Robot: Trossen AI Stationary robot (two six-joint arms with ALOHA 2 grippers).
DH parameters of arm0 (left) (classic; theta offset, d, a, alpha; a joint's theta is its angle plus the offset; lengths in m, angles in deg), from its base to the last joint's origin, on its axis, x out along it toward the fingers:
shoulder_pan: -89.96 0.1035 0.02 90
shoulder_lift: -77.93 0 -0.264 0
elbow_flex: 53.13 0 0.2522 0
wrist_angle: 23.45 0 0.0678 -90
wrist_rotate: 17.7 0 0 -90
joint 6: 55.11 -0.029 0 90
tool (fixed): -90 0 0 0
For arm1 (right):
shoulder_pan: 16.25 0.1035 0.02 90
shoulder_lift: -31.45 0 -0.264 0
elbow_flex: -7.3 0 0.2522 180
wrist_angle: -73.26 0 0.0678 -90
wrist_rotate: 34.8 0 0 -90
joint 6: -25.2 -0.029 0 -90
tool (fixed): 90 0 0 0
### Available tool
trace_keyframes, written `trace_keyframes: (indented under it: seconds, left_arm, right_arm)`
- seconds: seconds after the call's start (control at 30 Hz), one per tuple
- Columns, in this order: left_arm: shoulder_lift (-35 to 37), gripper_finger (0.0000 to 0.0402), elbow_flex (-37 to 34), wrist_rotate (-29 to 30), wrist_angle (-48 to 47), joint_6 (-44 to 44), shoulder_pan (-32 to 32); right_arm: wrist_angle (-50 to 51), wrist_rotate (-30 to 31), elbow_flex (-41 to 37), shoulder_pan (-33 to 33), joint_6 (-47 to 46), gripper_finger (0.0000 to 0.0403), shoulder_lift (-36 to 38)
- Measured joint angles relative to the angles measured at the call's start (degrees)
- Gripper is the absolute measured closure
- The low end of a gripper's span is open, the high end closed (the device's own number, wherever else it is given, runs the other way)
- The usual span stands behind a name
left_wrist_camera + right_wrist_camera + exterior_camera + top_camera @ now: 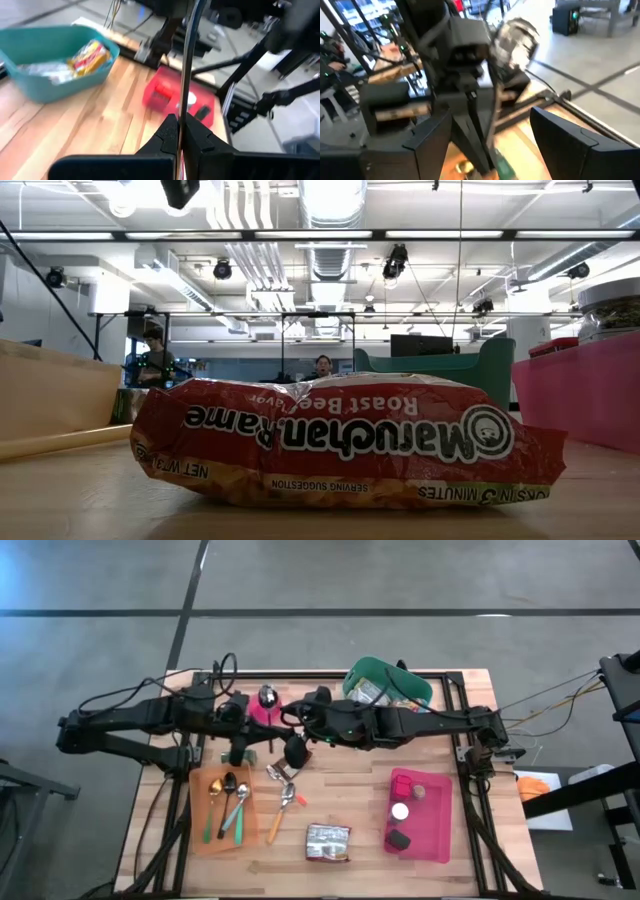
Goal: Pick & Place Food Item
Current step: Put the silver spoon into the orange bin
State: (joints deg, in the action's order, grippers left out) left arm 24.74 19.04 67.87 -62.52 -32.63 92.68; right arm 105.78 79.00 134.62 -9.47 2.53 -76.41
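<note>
The food item, a red ramen packet (328,842), lies flat on the table near the front edge and fills the low view (340,442). No gripper touches it. My left gripper (252,714) is near the middle of the table, shut on a long metal spoon (517,37) with its shiny head up. My right gripper (492,145) faces it from the right, open. Its fingers stand on either side of the spoon's shaft and touch nothing. My left gripper pinches the spoon's thin metal shaft (184,100) between its two fingers. The fingers lie across the shaft, which rises out of them. The spoon stands roughly upright and clear of the table, head (267,695) on top.
A green basket (420,690) with food packets stands at the far edge. A pink tray (432,830) with small items sits at the right front. An orange tray (200,830) of utensils lies at the left front, with loose cutlery (285,795) beside it.
</note>
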Motion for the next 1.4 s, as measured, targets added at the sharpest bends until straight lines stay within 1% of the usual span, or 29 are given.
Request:
trace_keyframes:
  seconds: [0.23,0.4,0.5,0.6,0.7,0.8,1.2,1.3,1.4]
  left_arm:
    - [2.0,0.0401,2.9,0.0,-16.6,3.5,0.0]
    - [3.7,0.0401,3.3,-0.4,-26.2,7.4,-0.2]
    - [4.4,0.0401,3.2,-1.8,-31.2,10.2,-0.8]
    - [4.4,0.0401,3.2,-2.7,-38.1,13.1,-2.5]
    - [4.1,0.0401,3.1,-2.7,-44.1,16.9,-5.9]
    - [4.0,0.0401,1.7,-2.6,-45.8,21.5,-10.7]
    - [4.6,0.0401,-7.5,-0.2,-44.7,42.5,-31.7]
    - [4.7,0.0401,-9.9,0.0,-43.7,47.9,-36.6]
    - [4.8,0.0401,-12.9,0.1,-40.5,53.1,-41.1]
  right_arm:
    - [6.2,0.1,0.0,0.0,-1.6,0.0133,0.1]
    - [12.5,0.2,0.0,0.0,-6.9,0.0133,0.2]
    - [16.7,0.2,0.0,0.0,-9.8,0.0133,0.2]
    - [20.7,0.2,0.0,0.0,-11.7,0.0133,0.2]
    - [23.5,0.2,0.0,0.2,-13.2,0.0133,0.2]
    - [24.9,0.2,-0.1,0.4,-13.9,0.0133,0.2]
    - [25.2,0.2,-0.3,0.9,-14.5,0.0133,0.1]
    - [25.4,0.2,-0.3,0.9,-15.2,0.0133,0.1]
    - [25.6,0.2,-0.3,0.9,-16.2,0.0133,0.1]
